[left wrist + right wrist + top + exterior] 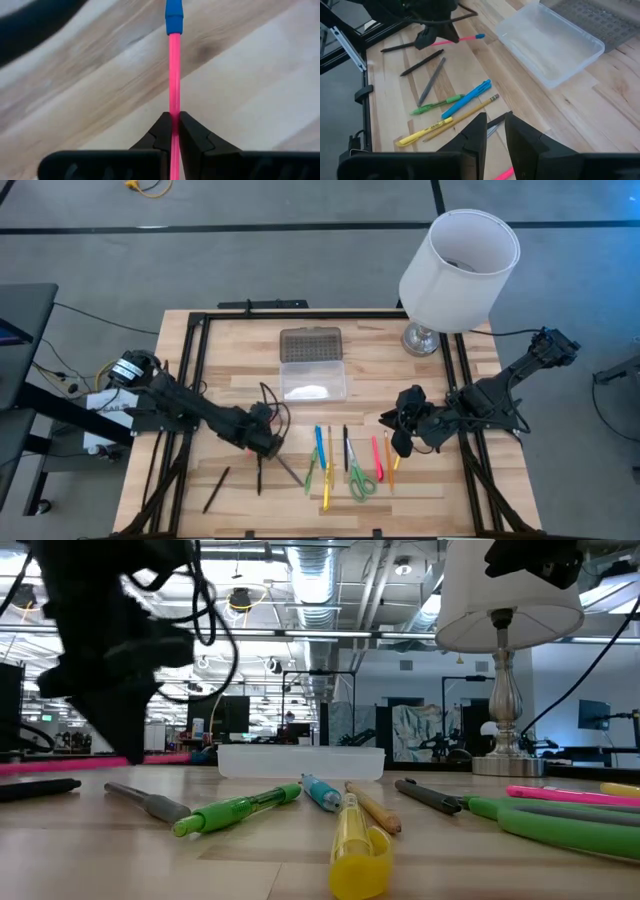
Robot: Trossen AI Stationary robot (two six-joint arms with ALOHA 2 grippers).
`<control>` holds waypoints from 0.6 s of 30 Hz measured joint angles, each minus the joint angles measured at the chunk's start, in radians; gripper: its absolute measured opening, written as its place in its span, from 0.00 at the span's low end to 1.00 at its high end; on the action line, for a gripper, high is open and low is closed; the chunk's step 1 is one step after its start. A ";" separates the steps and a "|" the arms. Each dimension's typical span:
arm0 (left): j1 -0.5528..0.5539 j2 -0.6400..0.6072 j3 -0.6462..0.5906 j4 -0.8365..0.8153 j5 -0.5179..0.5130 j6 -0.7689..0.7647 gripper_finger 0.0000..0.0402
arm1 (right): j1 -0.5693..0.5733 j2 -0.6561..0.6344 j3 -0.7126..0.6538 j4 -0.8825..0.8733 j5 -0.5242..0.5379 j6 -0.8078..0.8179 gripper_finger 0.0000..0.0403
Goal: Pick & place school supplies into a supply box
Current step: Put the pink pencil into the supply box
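My left gripper (266, 444) stands over the table's left half, shut on a pink pen (173, 75) with a blue cap (174, 17). My right gripper (402, 430) hovers open above the row of supplies and touches nothing. On the wood lie a blue pen (320, 444), a green pen (311, 472), a yellow marker (326, 485), green-handled scissors (361, 482), pink and orange pens (378, 454) and dark pens (216, 488). The supply box's clear base (313, 378) sits at mid-table, with its grey dotted lid (310, 342) folded open behind it. My left gripper pinches the pink pen's shaft (174, 116) between its two fingertips (161, 131), partway along its length. The blue-capped end (479, 36) sticks out ahead of the fingers. The pen lies about level, low over the wood (90, 763); whether it touches the table I cannot tell.
A white lampshade (460, 265) on a silver foot (422, 340) stands at the far right corner, right of the box. Black rails (190, 370) run along the table's left, right and far sides. Bare wood lies between the box and the row of supplies.
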 joint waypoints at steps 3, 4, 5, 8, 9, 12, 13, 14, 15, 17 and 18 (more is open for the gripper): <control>0.027 -0.002 0.040 0.000 0.008 0.082 0.01 | 0.000 0.000 0.000 0.000 0.000 0.002 0.16; 0.037 -0.002 0.052 -0.001 0.013 0.108 0.01 | 0.000 0.000 0.000 0.000 0.000 0.005 0.16; 0.046 -0.002 0.066 -0.001 0.020 0.136 0.01 | 0.000 0.000 0.000 0.000 0.000 0.012 0.16; 0.076 -0.003 0.117 -0.001 0.035 0.236 0.01 | 0.000 0.000 0.000 0.000 0.000 0.018 0.16; 0.086 -0.003 0.135 -0.001 0.036 0.271 0.01 | 0.000 0.000 0.000 0.000 0.000 0.018 0.16; 0.120 -0.003 0.192 -0.001 0.025 0.391 0.01 | 0.000 0.000 0.000 0.000 0.000 0.018 0.16; 0.134 -0.004 0.209 0.000 0.014 0.437 0.01 | 0.000 0.000 0.000 0.000 0.000 0.018 0.16; 0.151 -0.004 0.224 0.002 0.001 0.489 0.01 | 0.000 0.000 0.000 0.000 0.000 0.018 0.16; 0.169 -0.004 0.236 0.009 -0.012 0.539 0.01 | 0.000 0.000 0.000 0.000 0.001 0.018 0.16; 0.210 -0.005 0.249 0.045 -0.030 0.642 0.01 | 0.000 0.000 0.000 0.000 0.012 0.018 0.16; 0.232 -0.005 0.250 0.070 -0.031 0.694 0.01 | 0.000 0.000 0.000 0.000 0.019 0.018 0.16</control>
